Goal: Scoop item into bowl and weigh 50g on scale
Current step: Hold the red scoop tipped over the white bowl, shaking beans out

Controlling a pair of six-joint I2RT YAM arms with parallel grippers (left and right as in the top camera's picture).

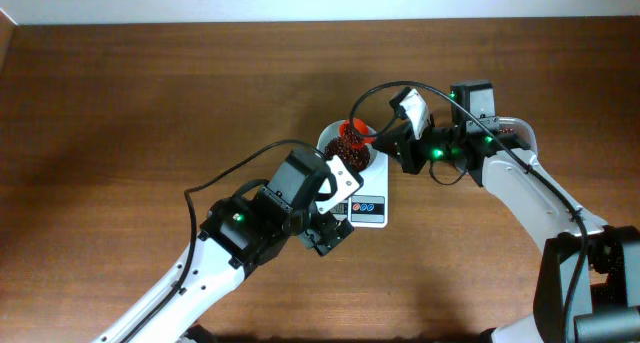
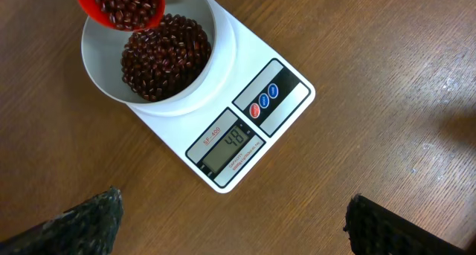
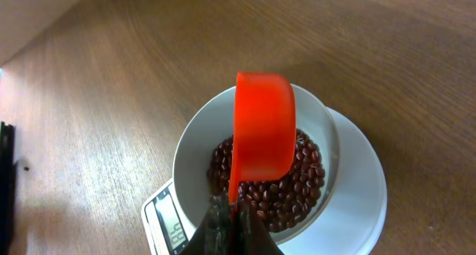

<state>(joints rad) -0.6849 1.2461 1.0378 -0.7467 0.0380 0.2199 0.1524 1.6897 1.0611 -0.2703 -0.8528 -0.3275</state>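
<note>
A small white bowl [image 2: 216, 43] of dark red beans [image 2: 165, 56] stands on the white scale [image 2: 279, 99]; its display [image 2: 232, 142] reads 48. My right gripper [image 3: 232, 227] is shut on the handle of a red scoop [image 3: 262, 128], held over the bowl [image 3: 195, 140]. The scoop [image 2: 119, 5] holds beans. In the overhead view the scoop [image 1: 351, 139] is above the bowl [image 1: 331, 138] and scale [image 1: 368, 209]. My left gripper [image 2: 230, 221] is open and empty over the scale, near its display.
The brown wooden table [image 1: 150, 93] surrounds the scale. My left arm [image 1: 255, 223] lies to the scale's left, my right arm [image 1: 500, 163] to its right.
</note>
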